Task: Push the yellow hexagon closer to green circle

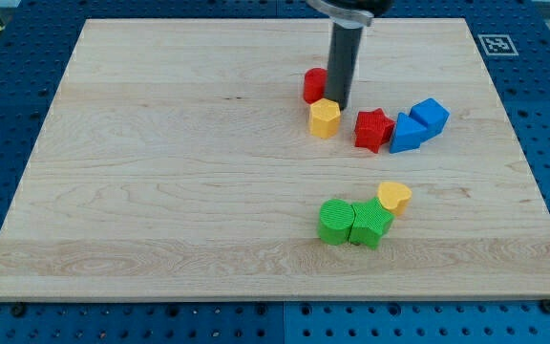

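Note:
The yellow hexagon (325, 118) lies on the wooden board (160, 172), above the middle. My tip (339, 105) stands just above and to the right of it, touching or nearly touching its upper right edge. A red block (314, 84) sits right behind the rod on its left. The green circle (334, 221) lies well below, towards the view's bottom, pressed against a green star-like block (370, 225) on its right.
A yellow heart (394, 197) touches the green star's upper right. A red star (373, 129), a blue triangle (407, 134) and a blue cube (430, 116) form a row to the right of the yellow hexagon.

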